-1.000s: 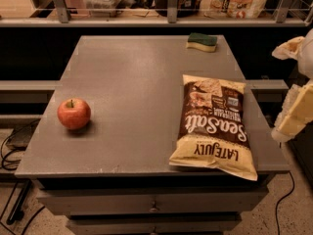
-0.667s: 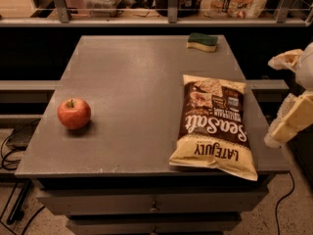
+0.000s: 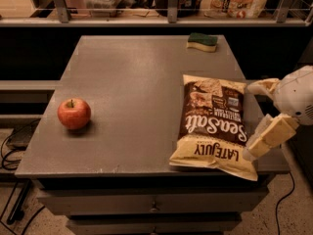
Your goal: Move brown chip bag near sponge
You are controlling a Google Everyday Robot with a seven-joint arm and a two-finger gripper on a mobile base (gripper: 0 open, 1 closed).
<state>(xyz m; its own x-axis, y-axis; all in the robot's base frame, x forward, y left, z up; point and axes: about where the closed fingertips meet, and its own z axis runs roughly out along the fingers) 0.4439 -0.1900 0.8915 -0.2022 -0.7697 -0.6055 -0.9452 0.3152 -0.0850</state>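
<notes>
Broadly, the grey table [image 3: 137,77] holds the brown chip bag [image 3: 212,124] flat at its near right corner. Just beside the bag hangs the gripper [image 3: 248,121], jaws spread and empty. It should pinch the crinkly side edge, then slide the bag back toward the sponge [image 3: 202,41] at the far edge.

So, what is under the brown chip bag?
Only the grey table shows around the brown chip bag, which lies flat on it; whatever it covers is hidden. The tool, open, is at the bag's right edge.
</notes>
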